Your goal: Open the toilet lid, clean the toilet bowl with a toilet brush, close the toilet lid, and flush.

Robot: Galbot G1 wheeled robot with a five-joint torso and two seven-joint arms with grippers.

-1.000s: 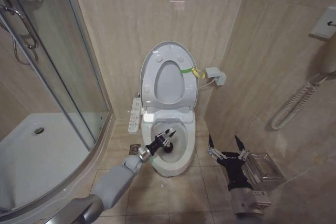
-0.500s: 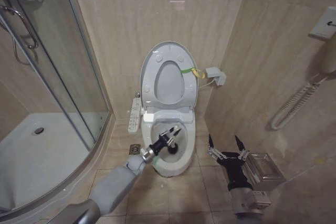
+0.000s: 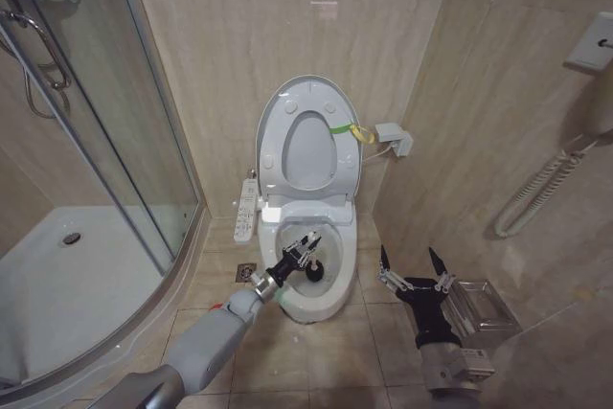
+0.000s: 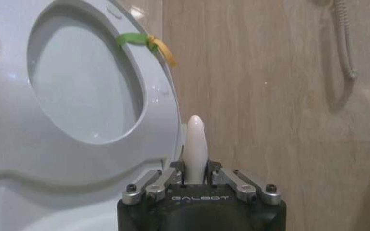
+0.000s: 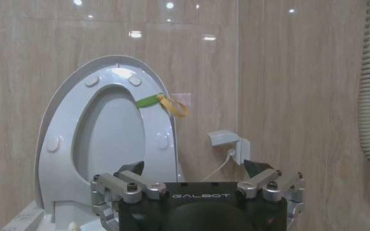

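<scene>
The left gripper (image 3: pixel 308 249) hangs over the open toilet bowl (image 3: pixel 330 299), its fingers pinched on the pale handle of the toilet brush (image 4: pixel 195 144). In the left wrist view the rounded tip of the handle stands up from between the closed jaws. The brush's dark head can be made out from the head camera; it is just below the gripper inside the bowl.

Just behind this gripper, the toilet lid (image 3: pixel 287 98) stands raised against the tiled wall (image 3: pixel 220 35), with the ring-shaped seat (image 3: pixel 308 152) folded up against it. A yellow-green band (image 3: pixel 343 128) is tied at the lid's edge on the side toward the right gripper. On the gripper's far side, away from the other arm, the long white button panel (image 3: pixel 246 211) runs along the bowl's flank, and beyond that stands the glass shower enclosure (image 3: pixel 77 170).

The right gripper (image 3: pixel 415 265) hovers well apart from the bowl, out to its side well above the floor, fingers spread and holding nothing. Close beside it a shiny metal holder is mounted on the right wall. A small white wall fitting (image 3: pixel 393 138) sits behind it, near the banded edge of the lid.
</scene>
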